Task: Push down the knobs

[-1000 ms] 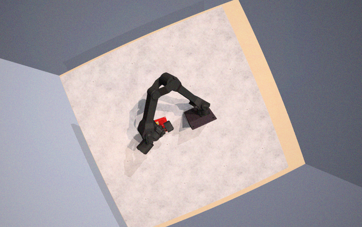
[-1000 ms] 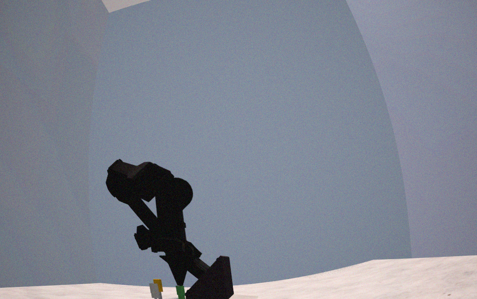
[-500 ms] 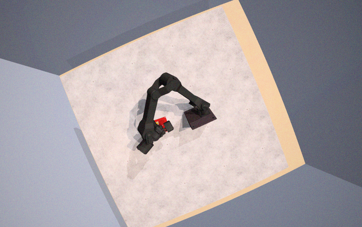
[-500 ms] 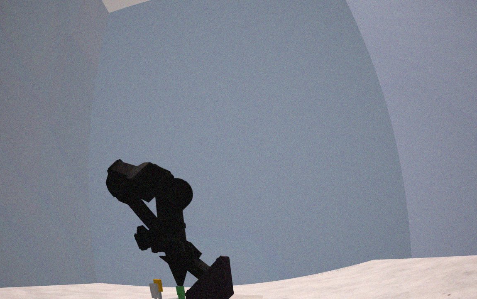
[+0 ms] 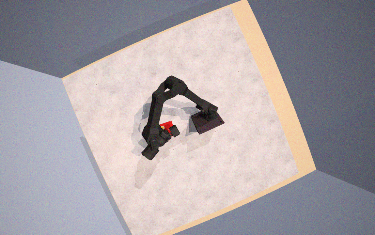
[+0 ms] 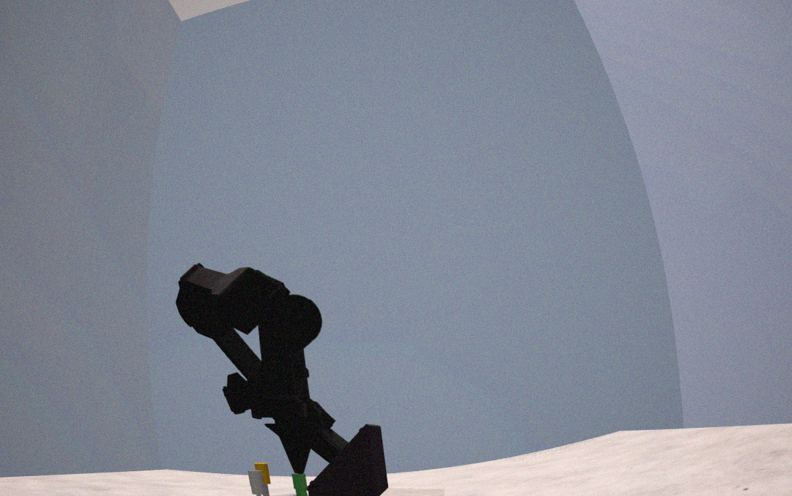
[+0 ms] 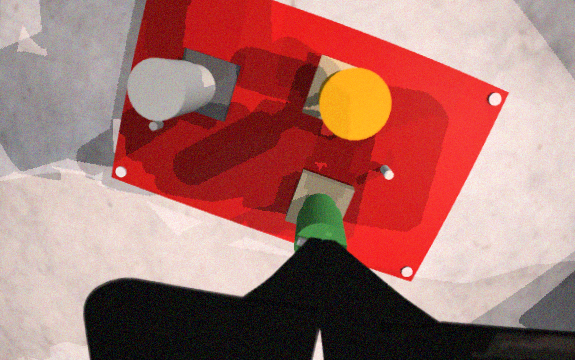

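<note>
The red circuit board (image 5: pixel 166 124) (image 7: pixel 447 175) carries three potentiometers with knobs. The grey knob (image 7: pixel 159 90) (image 6: pixel 256 481) is at the left in the wrist view. The yellow knob (image 7: pixel 355 104) (image 6: pixel 262 472) is at the upper middle. The green knob (image 7: pixel 319 215) (image 6: pixel 300 483) is nearest the fingers. My gripper (image 7: pixel 319 251) (image 6: pixel 300 472) is shut with nothing between its fingers. Its tips are at the top of the green knob and hide part of it; they appear to touch it. How far each knob sits down on its shaft is hard to tell.
Small upright pins (image 7: pixel 387 172) (image 7: pixel 155 126) stand on the board near the green and grey knobs. White fasteners show at the board's corners. The arm's dark base plate (image 5: pixel 209 127) is to the right of the board in the top view.
</note>
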Robot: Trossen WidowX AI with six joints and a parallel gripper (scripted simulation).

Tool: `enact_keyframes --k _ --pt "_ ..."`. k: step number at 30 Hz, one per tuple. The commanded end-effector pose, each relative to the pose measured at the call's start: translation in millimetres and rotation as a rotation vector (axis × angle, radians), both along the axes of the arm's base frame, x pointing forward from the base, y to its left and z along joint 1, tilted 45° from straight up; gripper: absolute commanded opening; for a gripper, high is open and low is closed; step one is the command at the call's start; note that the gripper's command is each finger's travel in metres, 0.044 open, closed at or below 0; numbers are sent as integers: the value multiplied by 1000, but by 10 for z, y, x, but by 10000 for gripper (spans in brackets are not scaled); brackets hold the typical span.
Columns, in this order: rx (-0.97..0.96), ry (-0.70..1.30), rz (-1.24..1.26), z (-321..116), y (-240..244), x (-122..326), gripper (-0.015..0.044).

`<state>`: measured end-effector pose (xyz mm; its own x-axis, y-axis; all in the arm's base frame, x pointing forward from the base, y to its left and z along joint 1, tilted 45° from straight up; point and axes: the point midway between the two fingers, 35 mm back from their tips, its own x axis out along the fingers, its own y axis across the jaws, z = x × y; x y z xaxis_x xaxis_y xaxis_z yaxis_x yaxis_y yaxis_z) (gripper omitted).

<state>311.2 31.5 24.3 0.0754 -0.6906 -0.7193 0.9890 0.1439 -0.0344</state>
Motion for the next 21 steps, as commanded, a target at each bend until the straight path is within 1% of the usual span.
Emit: enact_keyframes --k 1,17,21 --pt "-10 4 -27 -24 -46 25 0" --pt "-10 4 -27 145 119 7 0" --pt "-16 9 -27 114 72 1 105"
